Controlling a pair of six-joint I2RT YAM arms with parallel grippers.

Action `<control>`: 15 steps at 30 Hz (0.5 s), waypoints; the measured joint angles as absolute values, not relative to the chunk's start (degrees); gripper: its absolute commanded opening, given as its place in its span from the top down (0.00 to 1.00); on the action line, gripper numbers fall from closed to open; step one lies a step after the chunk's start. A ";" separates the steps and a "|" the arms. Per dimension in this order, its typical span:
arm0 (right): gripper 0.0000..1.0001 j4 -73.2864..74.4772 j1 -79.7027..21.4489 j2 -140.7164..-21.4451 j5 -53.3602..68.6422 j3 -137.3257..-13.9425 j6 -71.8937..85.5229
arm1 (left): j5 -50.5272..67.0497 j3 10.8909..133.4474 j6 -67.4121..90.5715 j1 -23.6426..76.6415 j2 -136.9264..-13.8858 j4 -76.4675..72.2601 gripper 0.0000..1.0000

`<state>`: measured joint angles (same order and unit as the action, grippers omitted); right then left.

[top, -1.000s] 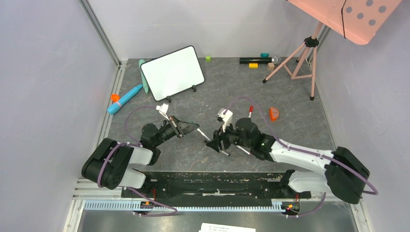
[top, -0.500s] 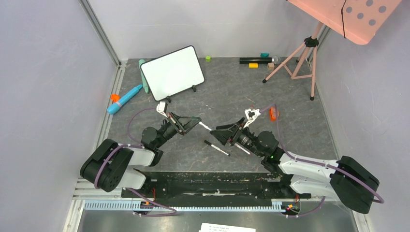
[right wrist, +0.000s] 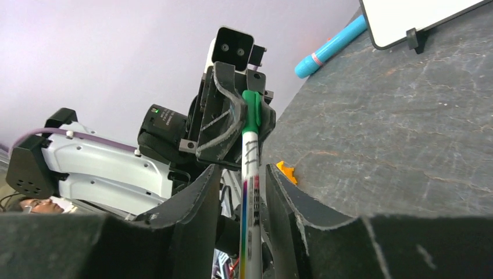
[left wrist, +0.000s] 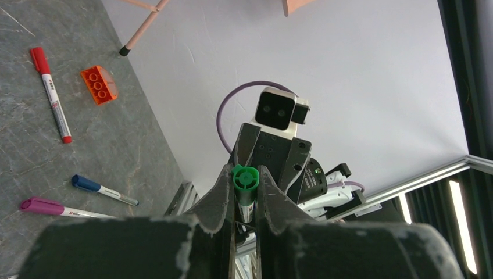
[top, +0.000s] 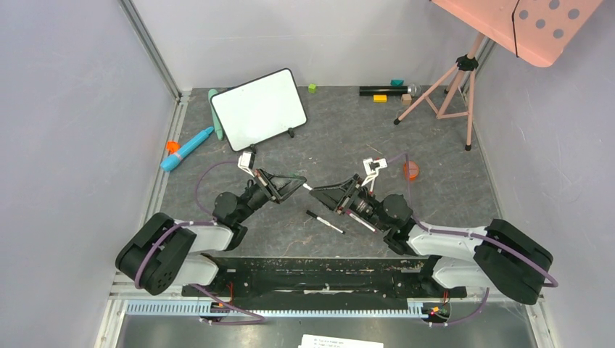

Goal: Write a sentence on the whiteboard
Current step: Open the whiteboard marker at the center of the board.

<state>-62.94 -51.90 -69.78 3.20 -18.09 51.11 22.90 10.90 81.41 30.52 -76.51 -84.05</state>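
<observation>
**A:** What is in your grip?

**B:** My left end effector (left wrist: 244, 174) is clamped on the round, ribbed green cap (left wrist: 245, 179) of a marker (right wrist: 251, 154). The marker's smooth white barrel has a strip of colours down it. My right end effector (right wrist: 241, 170) faces the left one, its scuffed black fingers (right wrist: 203, 192) apart and straddling that barrel, with a sliver of gap on each side.

**A:** And the whiteboard?

**B:** The whiteboard (top: 258, 109) is in the upper left-centre of the overhead view, well apart from both end effectors. It is a glossy white rectangle in a thin black frame with rounded corners, propped at a tilt on small black feet.

**A:** What about the surface?

**B:** The tabletop (top: 348, 138) is grey, mottled like slate. A metal rail (top: 163, 167) runs along its left edge, with grey walls close behind.

**A:** Any room to move?

**B:** There is an open stretch between my fingers and the board. A black pen (top: 324, 222) lies just below the end effectors. A blue cylinder (top: 187, 148) sits at left by the rail, an orange piece (top: 411, 170) at right, and the pink tripod (top: 453, 87) fills the upper right.
</observation>
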 measured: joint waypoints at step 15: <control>0.61 -66.94 -51.92 -73.56 5.58 -19.92 54.11 | 18.31 10.98 77.19 32.93 -72.01 -80.07 0.98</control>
